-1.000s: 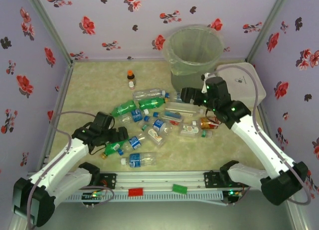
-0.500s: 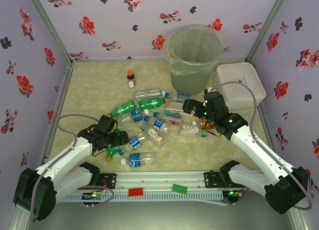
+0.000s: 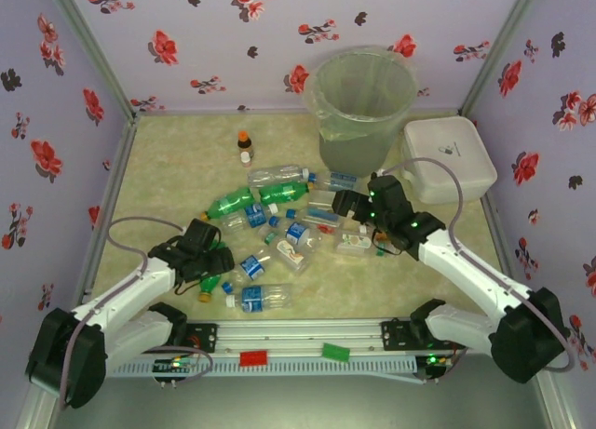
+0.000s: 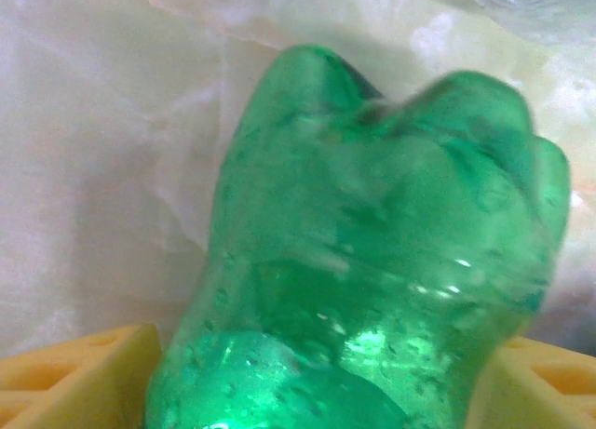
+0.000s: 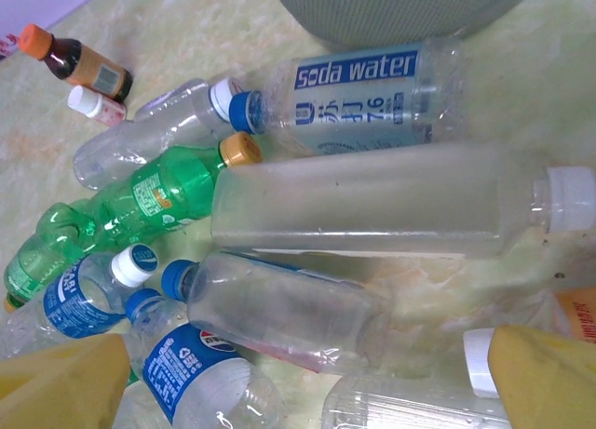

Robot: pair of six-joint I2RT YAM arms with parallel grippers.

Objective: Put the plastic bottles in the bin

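**Left gripper** (image 3: pixel 212 264): the yellow finger pads (image 4: pixel 79 373) sit one on each side of a small translucent green plastic bottle (image 4: pixel 372 252) and are closing on its body. This bottle is at the near-left edge of the pile, low over the cream marbled table top (image 3: pixel 168 168).

**Right gripper** (image 3: pixel 347 204): the yellow fingers (image 5: pixel 60 382) are spread wide and hold nothing. They hang above the heap of clear and green plastic bottles (image 3: pixel 279 215). A clear blue-capped bottle (image 5: pixel 279 317) lies under the gap. A frosted white-capped bottle (image 5: pixel 372 201) lies just beyond it.

**Bin**: the large round translucent grey-green bucket with a clear bag liner (image 3: pixel 358 145) stands upright at the far side of the table, just beyond the pile.
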